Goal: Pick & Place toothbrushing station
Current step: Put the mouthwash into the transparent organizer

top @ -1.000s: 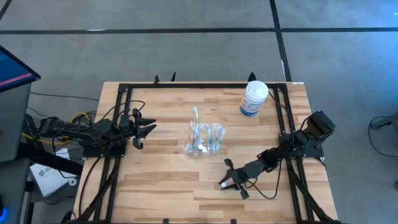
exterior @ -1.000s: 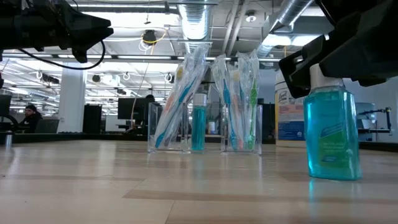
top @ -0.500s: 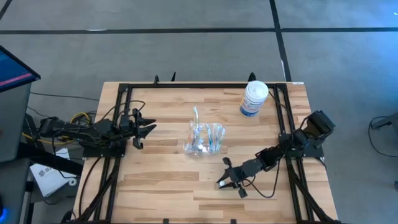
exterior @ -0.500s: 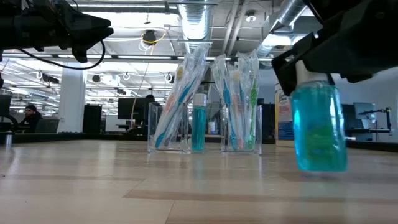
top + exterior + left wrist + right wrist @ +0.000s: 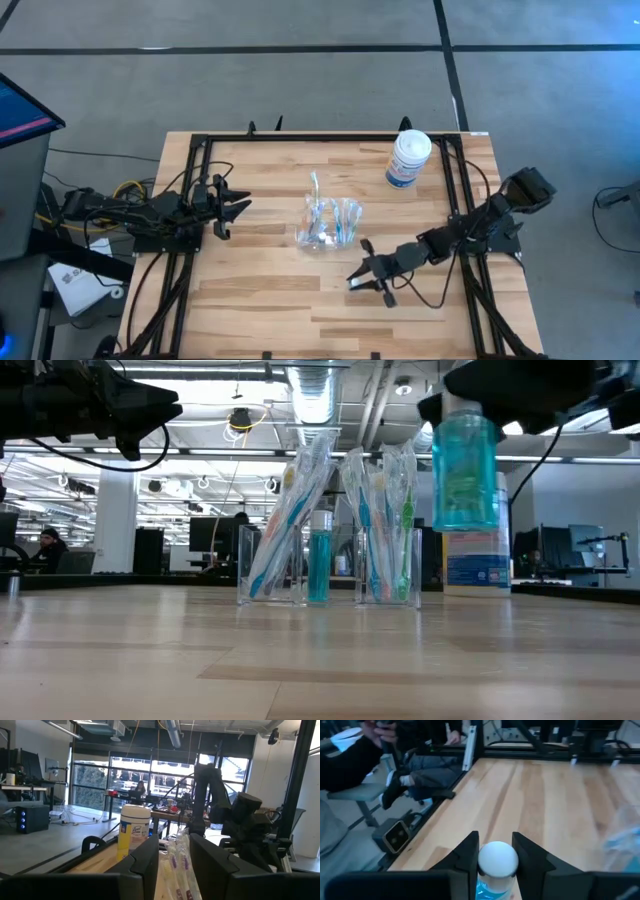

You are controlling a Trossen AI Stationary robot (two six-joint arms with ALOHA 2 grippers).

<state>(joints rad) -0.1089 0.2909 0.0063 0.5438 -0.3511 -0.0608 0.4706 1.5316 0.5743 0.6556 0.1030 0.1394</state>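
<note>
Blue-green bottle [image 5: 465, 472] clamped at its white cap [image 5: 497, 859] by right gripper [image 5: 365, 281], airborne beside clear holder [image 5: 327, 224]. Keep upright, approach slowly, clear toothbrushes [image 5: 383, 520]. Left gripper [image 5: 222, 208] parked, jaws parted.

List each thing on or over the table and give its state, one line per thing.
Blue bottle: upright, lifted off the table, white cap gripped.
Right pincer: shut on the blue bottle's cap.
Left pincer: open, empty, at the table's left edge.
Clear holder: standing, holding wrapped toothbrushes.
White tub: upright, lid on.
</note>
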